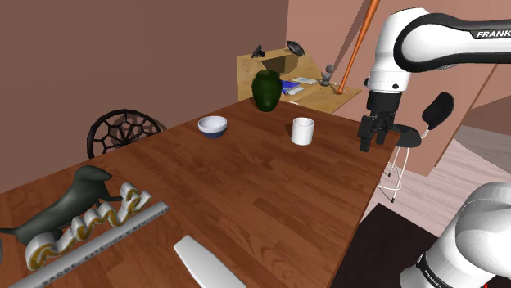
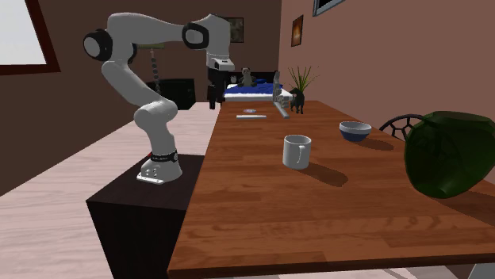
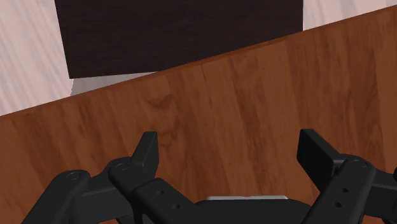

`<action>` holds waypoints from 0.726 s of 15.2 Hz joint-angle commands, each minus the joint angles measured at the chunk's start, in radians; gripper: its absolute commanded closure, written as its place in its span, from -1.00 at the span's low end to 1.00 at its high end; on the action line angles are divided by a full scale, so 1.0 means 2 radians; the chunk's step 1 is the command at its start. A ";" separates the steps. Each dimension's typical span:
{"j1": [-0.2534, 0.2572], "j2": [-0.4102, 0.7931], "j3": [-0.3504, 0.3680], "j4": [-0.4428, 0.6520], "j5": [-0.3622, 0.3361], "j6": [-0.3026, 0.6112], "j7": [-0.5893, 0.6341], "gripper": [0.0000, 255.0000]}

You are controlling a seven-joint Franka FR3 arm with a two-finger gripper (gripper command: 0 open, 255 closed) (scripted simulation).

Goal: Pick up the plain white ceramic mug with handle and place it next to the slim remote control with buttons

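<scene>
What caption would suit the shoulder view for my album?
Open black gripper hovers over the wooden table near a white mug, with a bowl and green vase farther off.

even, rather dim indoor light; a bright window (image 2: 20, 32) glows at the second exterior view's upper left. the white mug (image 2: 297, 150) throws a soft dark shadow to that view's right across the surface (image 2: 254, 214), and the green vase (image 2: 448, 154) darkens the wood beneath it

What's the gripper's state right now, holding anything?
Gripper: open, jaws apart, holding nothing; the white mug stands apart from it on the table.
</scene>
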 commanded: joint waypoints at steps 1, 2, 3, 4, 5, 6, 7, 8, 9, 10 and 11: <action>0.000 0.000 0.000 0.000 0.000 0.000 0.000 -1.00; 0.000 0.016 -0.001 0.003 -0.003 0.017 -0.004 -1.00; 0.000 0.031 -0.003 0.007 -0.005 0.033 -0.007 -1.00; 0.000 0.047 -0.004 0.012 -0.007 0.049 -0.010 -1.00; 0.000 0.064 -0.006 0.017 -0.009 0.064 -0.014 -1.00; 0.000 0.080 -0.007 0.023 -0.011 0.079 -0.017 -1.00; 0.000 0.097 -0.009 0.030 -0.013 0.093 -0.020 -1.00; 0.000 0.113 -0.010 0.037 -0.015 0.107 -0.023 -1.00; 0.000 0.130 -0.011 0.044 -0.016 0.121 -0.026 -1.00; 0.000 0.147 -0.013 0.053 -0.018 0.134 -0.028 -1.00; 0.000 0.164 -0.014 0.062 -0.019 0.146 -0.031 -1.00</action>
